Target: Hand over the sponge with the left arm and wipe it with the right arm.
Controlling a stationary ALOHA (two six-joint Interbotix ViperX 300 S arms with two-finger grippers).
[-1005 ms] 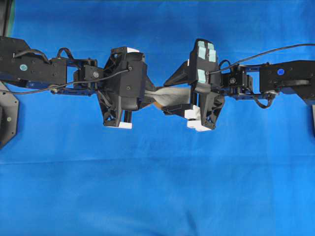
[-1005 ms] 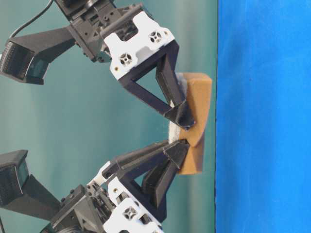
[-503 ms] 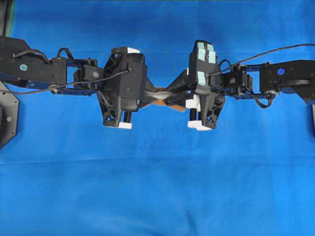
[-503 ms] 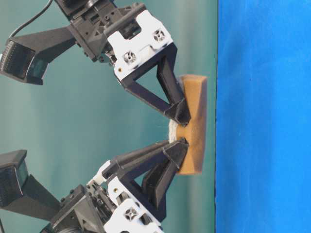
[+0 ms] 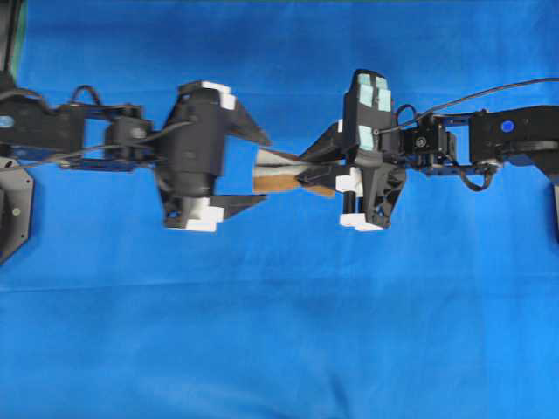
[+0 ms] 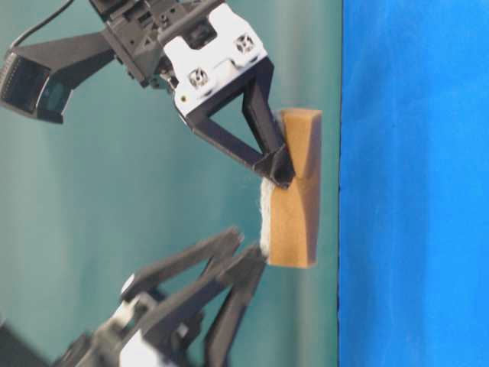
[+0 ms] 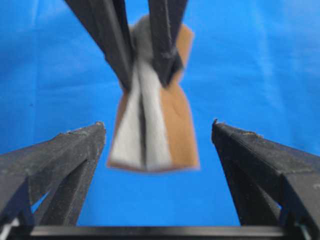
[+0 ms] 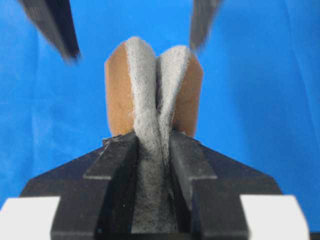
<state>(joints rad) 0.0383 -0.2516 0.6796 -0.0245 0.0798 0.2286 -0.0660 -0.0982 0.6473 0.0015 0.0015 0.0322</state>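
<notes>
Your sponge hangs in the air above the blue tabletop, midway between the two arms, pinched so hard that its grey-white face folds in on itself while the orange-brown backing bows outward; the right wrist view shows this fold plainly. The right claw is clamped around the middle of the sponge, its fingers pressed into the grey face. The left claw stands with its fingers spread wide, one on each side of the sponge's nearer end and clear of it; in the table-level view its tips sit just beside the sponge's lower corner, blurred, so you cannot tell whether they brush it. Judged from this, your handover looks done: the sponge rests in the right arm's grip alone and the left arm has let go. What remains is the wiping, which means bringing the sponge down onto the tabletop, since it is well off the cloth now.
</notes>
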